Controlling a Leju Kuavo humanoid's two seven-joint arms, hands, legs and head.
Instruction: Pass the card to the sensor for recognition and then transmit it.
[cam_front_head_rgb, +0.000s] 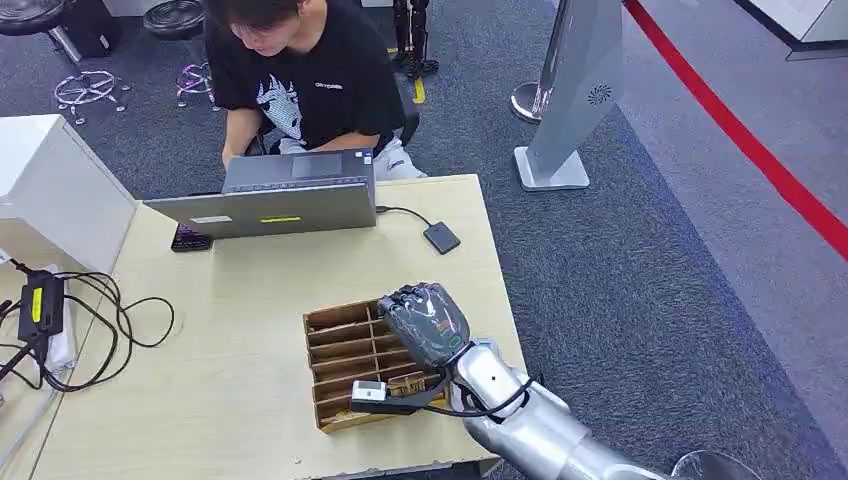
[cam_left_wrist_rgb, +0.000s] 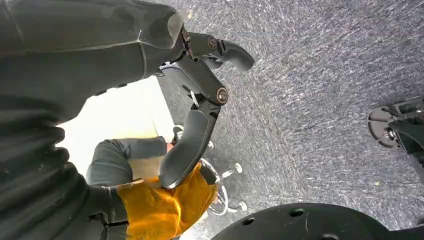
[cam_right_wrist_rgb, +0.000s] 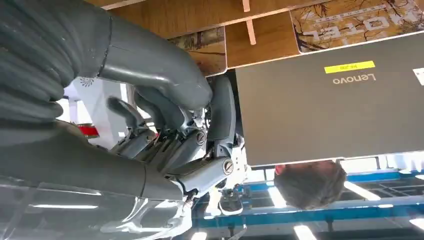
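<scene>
A wooden card box (cam_front_head_rgb: 340, 345) with several slots stands near the table's front right. Printed cards (cam_right_wrist_rgb: 350, 20) lie in its slots. My right hand (cam_front_head_rgb: 425, 322) hovers over the box's right end with its fingers (cam_right_wrist_rgb: 175, 145) curled in; no card is seen between them and the thumb. The sensor, a small black reader (cam_front_head_rgb: 441, 237), lies on the table beyond the box, wired to a grey laptop (cam_front_head_rgb: 270, 200). My left hand (cam_left_wrist_rgb: 200, 100) hangs over grey carpet, fingers loosely apart and holding nothing.
A person (cam_front_head_rgb: 300, 80) sits at the table's far side behind the laptop. A white box (cam_front_head_rgb: 50, 190) and a black adapter with looped cables (cam_front_head_rgb: 40, 300) take up the left edge. A grey kiosk stand (cam_front_head_rgb: 575, 90) rises on the carpet to the right.
</scene>
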